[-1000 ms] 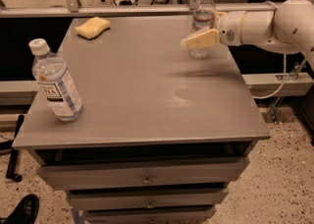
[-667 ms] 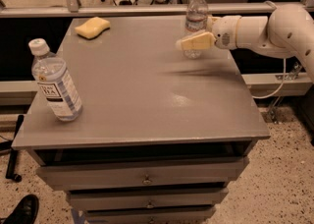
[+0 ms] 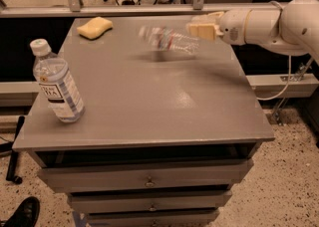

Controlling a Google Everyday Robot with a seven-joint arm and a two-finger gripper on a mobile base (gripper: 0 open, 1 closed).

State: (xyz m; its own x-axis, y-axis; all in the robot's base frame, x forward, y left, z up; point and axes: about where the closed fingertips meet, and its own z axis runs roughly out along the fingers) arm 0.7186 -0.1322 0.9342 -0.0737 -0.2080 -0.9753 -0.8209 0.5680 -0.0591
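A small clear water bottle (image 3: 168, 40) is tipped on its side above the back of the grey table (image 3: 149, 101), cap pointing left, streaked with motion. My gripper (image 3: 202, 26) hangs just right of the bottle's base, at the end of the white arm (image 3: 264, 24) that reaches in from the right. Nothing is held in the gripper. A larger water bottle (image 3: 57, 84) with a white cap and blue label stands upright near the table's front left corner. A yellow sponge (image 3: 94, 27) lies at the back left.
The table tops a cabinet with drawers (image 3: 147, 181). A metal rail (image 3: 149, 7) runs behind the table. A black shoe (image 3: 22, 213) shows on the speckled floor at bottom left. A cable (image 3: 286, 81) hangs at the right.
The small bottle stood upright at the back right; it has been knocked over to the left and is falling on its side. The gripper has moved slightly right and is closing.
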